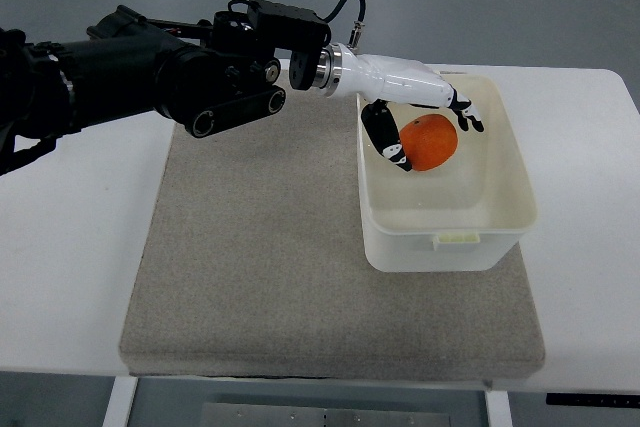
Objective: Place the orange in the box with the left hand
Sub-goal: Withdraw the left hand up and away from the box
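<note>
An orange (430, 142) hangs inside the upper half of a white plastic box (500, 237), held over its floor. My left hand (425, 127), white with black finger joints, reaches in from the left over the box's rim and is shut on the orange, with the thumb (385, 142) on its left side and the fingers (465, 117) curled over its top right. The black left arm (150, 72) stretches across the upper left of the top view. I cannot tell whether the orange touches the box floor.
The box stands on the right side of a grey felt mat (260, 247), which covers the middle of a white table (70, 247). The table's front edge runs along the bottom of the picture.
</note>
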`<control>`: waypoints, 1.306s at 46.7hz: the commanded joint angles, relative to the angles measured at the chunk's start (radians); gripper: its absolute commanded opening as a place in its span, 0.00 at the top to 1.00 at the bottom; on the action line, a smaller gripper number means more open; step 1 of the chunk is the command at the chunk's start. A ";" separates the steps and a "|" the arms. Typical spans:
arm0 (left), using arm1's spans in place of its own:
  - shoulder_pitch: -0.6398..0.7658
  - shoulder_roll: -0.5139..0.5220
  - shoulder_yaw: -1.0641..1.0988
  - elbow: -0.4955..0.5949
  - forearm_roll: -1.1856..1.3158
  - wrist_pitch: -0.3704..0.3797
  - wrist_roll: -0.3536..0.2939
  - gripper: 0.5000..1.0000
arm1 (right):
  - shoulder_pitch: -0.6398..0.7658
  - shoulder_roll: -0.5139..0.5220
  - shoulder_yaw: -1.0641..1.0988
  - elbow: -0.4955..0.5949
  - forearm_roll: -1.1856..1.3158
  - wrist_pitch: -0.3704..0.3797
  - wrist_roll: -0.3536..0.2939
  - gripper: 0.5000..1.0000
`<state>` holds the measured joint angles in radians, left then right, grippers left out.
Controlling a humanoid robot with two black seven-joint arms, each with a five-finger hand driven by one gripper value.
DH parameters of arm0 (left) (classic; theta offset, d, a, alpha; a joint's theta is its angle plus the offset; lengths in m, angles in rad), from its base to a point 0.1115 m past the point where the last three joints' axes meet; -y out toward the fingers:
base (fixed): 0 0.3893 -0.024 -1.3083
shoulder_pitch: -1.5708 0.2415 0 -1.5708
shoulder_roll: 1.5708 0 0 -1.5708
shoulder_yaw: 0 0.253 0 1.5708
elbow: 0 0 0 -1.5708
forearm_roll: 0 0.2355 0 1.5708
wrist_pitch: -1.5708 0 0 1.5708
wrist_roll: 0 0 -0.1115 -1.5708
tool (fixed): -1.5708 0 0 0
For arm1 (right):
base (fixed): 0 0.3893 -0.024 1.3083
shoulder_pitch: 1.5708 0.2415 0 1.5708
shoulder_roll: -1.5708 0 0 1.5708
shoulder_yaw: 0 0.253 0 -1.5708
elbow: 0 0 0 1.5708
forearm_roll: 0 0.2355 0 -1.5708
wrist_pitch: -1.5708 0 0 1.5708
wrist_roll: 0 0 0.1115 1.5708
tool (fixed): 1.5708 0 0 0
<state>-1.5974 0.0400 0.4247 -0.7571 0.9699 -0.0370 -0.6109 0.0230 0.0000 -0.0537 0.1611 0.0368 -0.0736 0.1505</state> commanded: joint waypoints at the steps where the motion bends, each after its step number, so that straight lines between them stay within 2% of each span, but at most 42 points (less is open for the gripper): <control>1: 0.005 0.000 -0.004 0.001 0.000 0.005 0.000 0.12 | 0.000 0.000 0.000 0.000 0.000 0.000 0.001 0.15; 15: 0.004 0.004 -0.046 0.004 0.000 0.005 0.000 0.10 | 0.000 0.000 0.000 0.000 0.000 0.000 0.000 0.15; 22: 0.005 0.008 -0.050 0.056 0.004 0.005 0.000 0.10 | 0.000 0.000 0.000 0.000 0.000 0.000 0.000 0.15; 38: 0.014 0.015 -0.046 0.344 0.001 0.008 0.000 0.11 | 0.000 0.000 0.000 0.000 0.000 0.000 0.000 0.15; 57: 0.161 0.015 -0.052 0.761 -0.109 0.008 0.008 0.11 | 0.000 0.000 0.000 0.000 0.000 0.000 0.000 0.15; 61: 0.185 0.015 -0.055 0.811 -0.157 -0.001 0.037 0.11 | 0.000 0.000 0.000 0.000 0.000 0.000 0.000 0.15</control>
<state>-1.4283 0.0552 0.3714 0.0203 0.8479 -0.0296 -0.5961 0.0231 0.0000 -0.0537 0.1611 0.0368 -0.0736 0.1505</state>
